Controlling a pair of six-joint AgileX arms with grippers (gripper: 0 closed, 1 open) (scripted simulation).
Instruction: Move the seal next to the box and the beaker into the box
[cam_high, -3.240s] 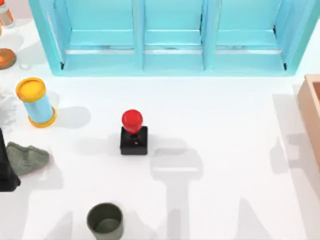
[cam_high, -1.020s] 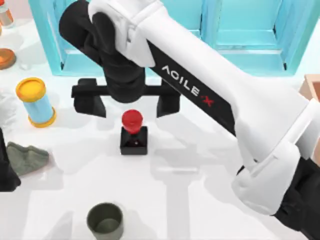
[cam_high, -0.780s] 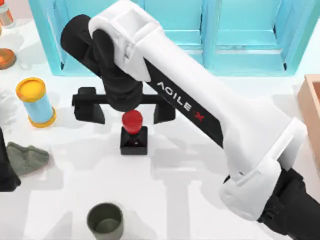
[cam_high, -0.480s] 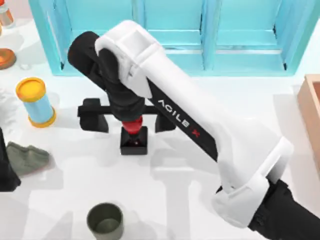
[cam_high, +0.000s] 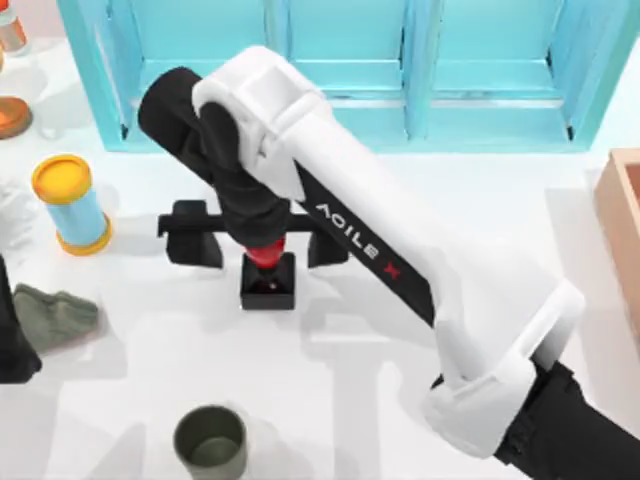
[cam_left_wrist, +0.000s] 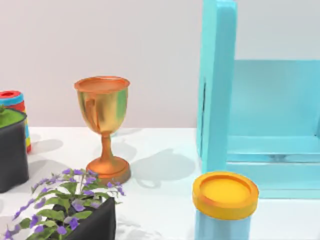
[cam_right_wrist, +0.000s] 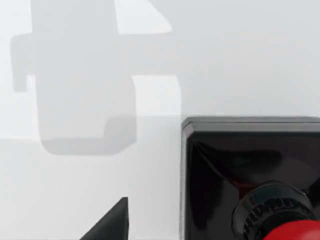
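Mid-table, right pincer (cam_high: 259, 238) open — straddling seal (cam_high: 267, 281).

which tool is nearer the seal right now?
Right. The right tool is directly over the seal, open fingers straddling its red knob. The left arm is parked at the table's left edge, far off.

The right arm (cam_high: 400, 270) is carrying the only legible marking: the brand name "AGILE X" is running lengthwise along the black stripe (cam_high: 360, 245) on the side of its white forearm housing, seen in the top view. The letters of "AGILE" are showing in white and the closing "X" is showing in red. No other text, number, label or sign is appearing legibly on any object, on the table surface or in either wrist view.
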